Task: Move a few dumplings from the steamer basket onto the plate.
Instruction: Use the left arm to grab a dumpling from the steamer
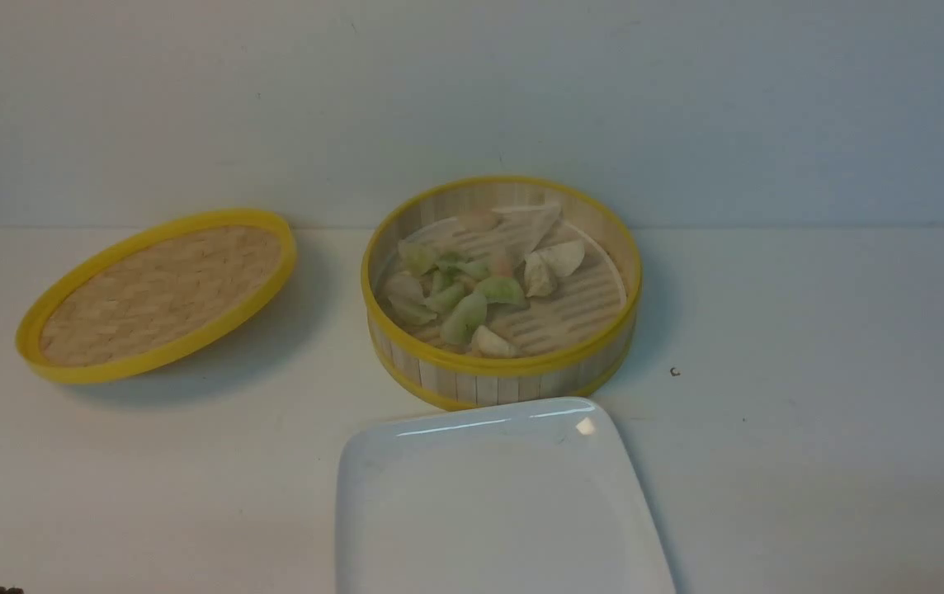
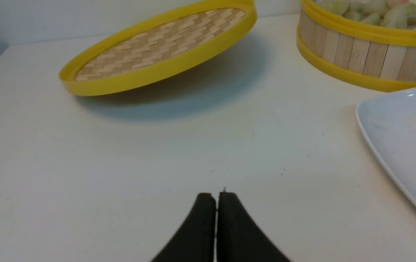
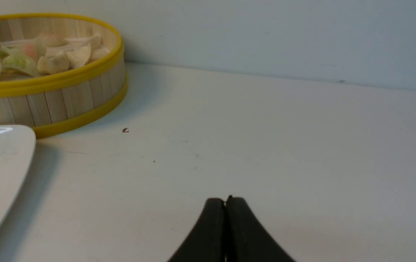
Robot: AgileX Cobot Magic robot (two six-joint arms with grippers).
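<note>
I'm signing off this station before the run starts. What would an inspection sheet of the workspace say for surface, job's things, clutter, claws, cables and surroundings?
Surface: white table, one small dark speck to the right of the basket.
Job's things: steamer basket uncovered, with green and off-white dumplings piled inside; white plate in front of it, nothing on it.
Clutter: woven yellow-rimmed lid to the left of the basket, tilted with one edge raised.
Claws: left claw shut, holding nothing, above bare table; right claw the same.
Cables: nothing seen.
Surroundings: plain pale wall behind the table.
</note>
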